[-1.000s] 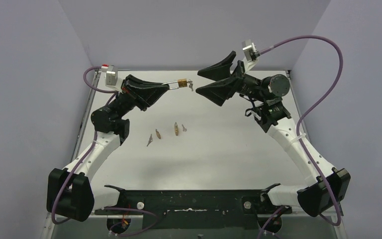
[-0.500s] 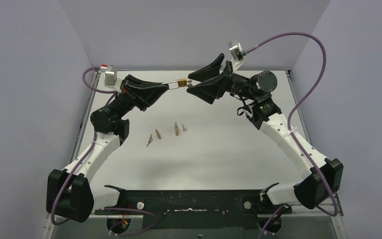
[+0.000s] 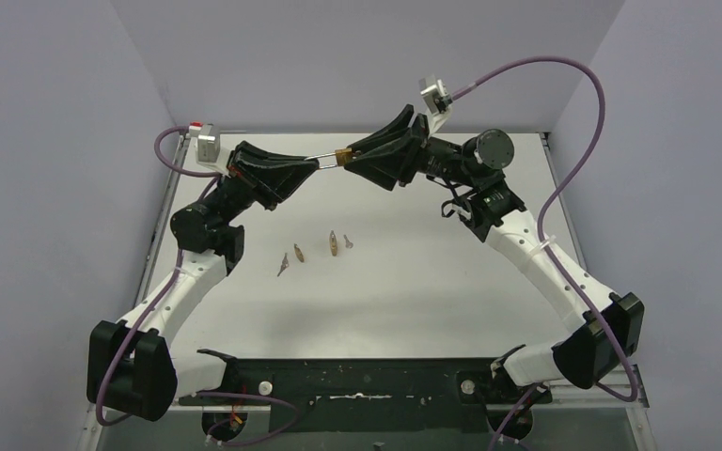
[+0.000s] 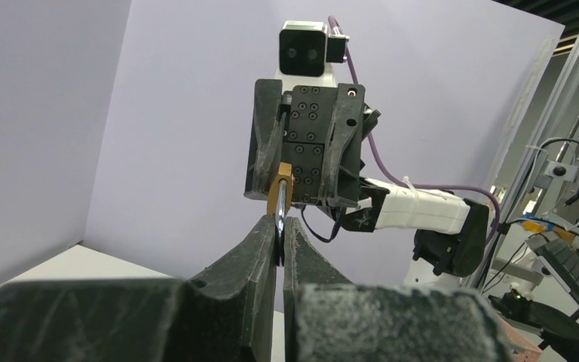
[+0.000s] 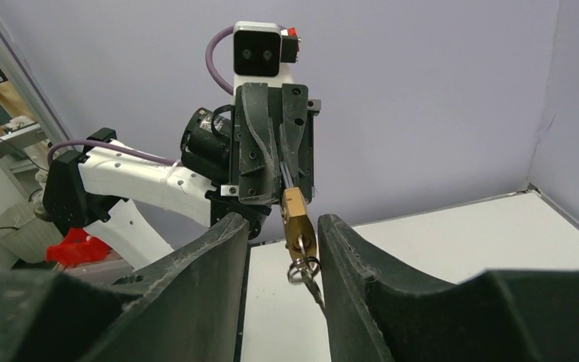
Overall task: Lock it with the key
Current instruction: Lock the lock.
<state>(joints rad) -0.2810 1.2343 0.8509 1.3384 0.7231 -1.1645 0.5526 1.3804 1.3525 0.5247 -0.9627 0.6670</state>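
Brass padlock point(image 3: 343, 155) is held in the air over the far part of the table point(image 3: 432, 282). Its shackle point(image 4: 280, 225) is pinched in the left gripper point(image 3: 322, 162), jaws tight together on it. The right gripper point(image 3: 353, 159) faces it from the padlock's other side, jaws narrow but apart, straddling the padlock body. One finger point(image 5: 347, 249) is just beside the body with a gap on the other side; can't tell if it touches. The key point(image 5: 314, 292) hangs on a ring at the padlock's bottom end, between the right fingers. A few small metal bits point(image 3: 334, 244) lie on the table nearer the arm bases than the padlock, well apart from it.
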